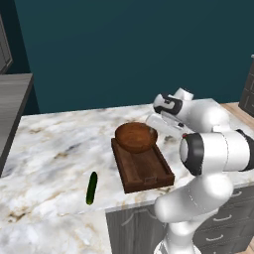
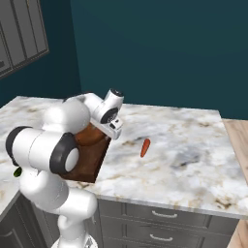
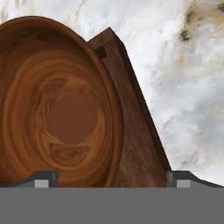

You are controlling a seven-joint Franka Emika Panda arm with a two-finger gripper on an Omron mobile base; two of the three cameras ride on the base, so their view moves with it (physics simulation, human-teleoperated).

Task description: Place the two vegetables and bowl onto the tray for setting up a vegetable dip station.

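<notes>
The gripper (image 3: 112, 179) sits nearest the lens, jaws spread wide and empty, straddling the rim of the bowl (image 3: 61, 109). The round, grain-ringed wooden bowl rests on the far end of the tray (image 1: 149, 171), a dark rimmed rectangle. A straight lift clear of the rim is advisable. Both vegetables lie on the marble off the tray: the slim orange carrot (image 2: 144, 147) on one side, the dark green cucumber (image 1: 92, 188) on the other.

Even, soft rendered light with no glare; the marble counter (image 1: 59, 149) is bright, the teal wall (image 1: 124, 49) dim. Shadows are faint. All pictures are slightly soft and low-resolution.
</notes>
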